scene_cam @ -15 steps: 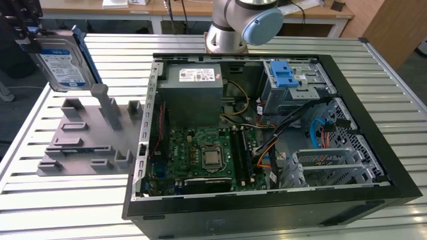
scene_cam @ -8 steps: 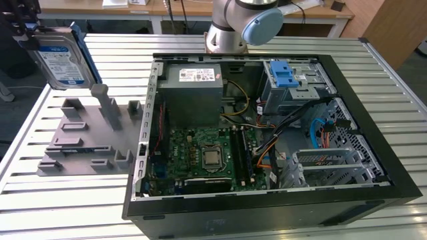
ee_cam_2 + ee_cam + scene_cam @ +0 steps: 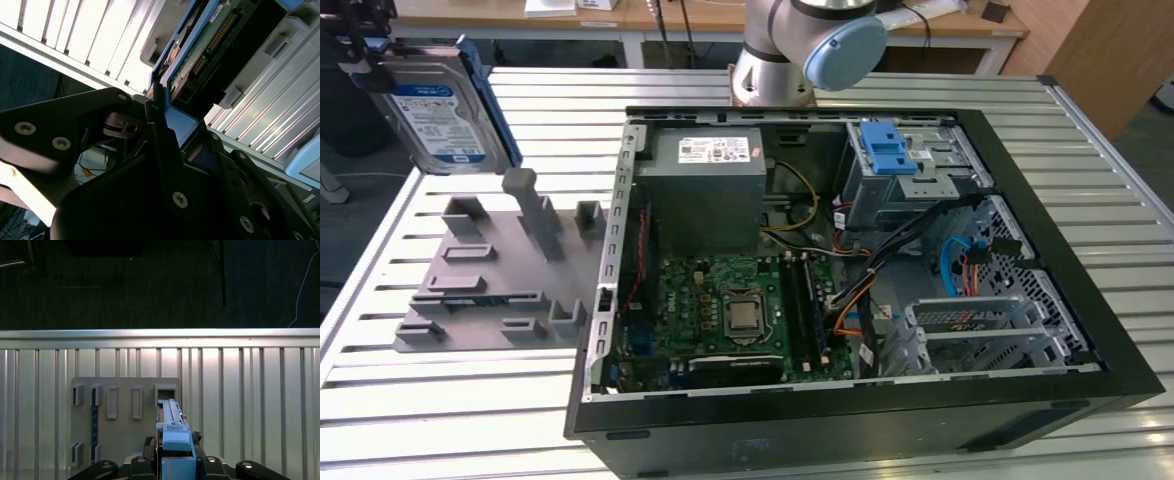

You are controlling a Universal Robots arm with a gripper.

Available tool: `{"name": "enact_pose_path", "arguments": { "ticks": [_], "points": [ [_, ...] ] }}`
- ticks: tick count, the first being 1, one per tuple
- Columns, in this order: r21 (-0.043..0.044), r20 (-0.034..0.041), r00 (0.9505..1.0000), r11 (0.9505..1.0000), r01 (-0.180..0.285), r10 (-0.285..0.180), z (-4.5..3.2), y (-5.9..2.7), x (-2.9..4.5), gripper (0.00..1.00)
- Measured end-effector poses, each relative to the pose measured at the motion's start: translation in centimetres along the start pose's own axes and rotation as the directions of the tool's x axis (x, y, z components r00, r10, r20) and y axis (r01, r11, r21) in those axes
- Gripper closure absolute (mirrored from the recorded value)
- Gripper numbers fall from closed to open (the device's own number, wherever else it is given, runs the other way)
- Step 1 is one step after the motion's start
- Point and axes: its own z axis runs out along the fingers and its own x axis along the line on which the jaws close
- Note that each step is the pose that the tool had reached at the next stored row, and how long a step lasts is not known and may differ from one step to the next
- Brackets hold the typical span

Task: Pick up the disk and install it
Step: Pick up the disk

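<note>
The disk [image 3: 443, 108], a silver hard drive with a blue-and-white label in a blue plastic carrier, hangs upright in the air at the exterior view's far left, above the grey fixture plate [image 3: 480, 285]. My gripper [image 3: 368, 55] is shut on its upper end. In the first wrist view the disk [image 3: 172, 427] is seen edge-on between my fingers, over the fixture plate [image 3: 125, 440]. The second wrist view looks along the disk's circuit-board underside [image 3: 212, 40], with the gripper [image 3: 167, 127] clamped on the blue carrier.
The open computer case [image 3: 1067, 390] lies on the slatted metal table [image 3: 467, 400], to the exterior view's right of the fixture. Inside it are a grey power supply box [image 3: 707, 185], the motherboard [image 3: 720, 310] and a drive bay with a blue latch [image 3: 887, 150]. The arm's base [image 3: 781, 60] stands behind the case.
</note>
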Motion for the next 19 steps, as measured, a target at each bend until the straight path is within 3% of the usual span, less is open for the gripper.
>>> {"name": "enact_pose_path", "arguments": {
  "ticks": [19],
  "points": [
    [0.0,0.0,1.0,1.0,0.0,0.0,-1.62,0.03,0.0,0.64]
  ]
}}
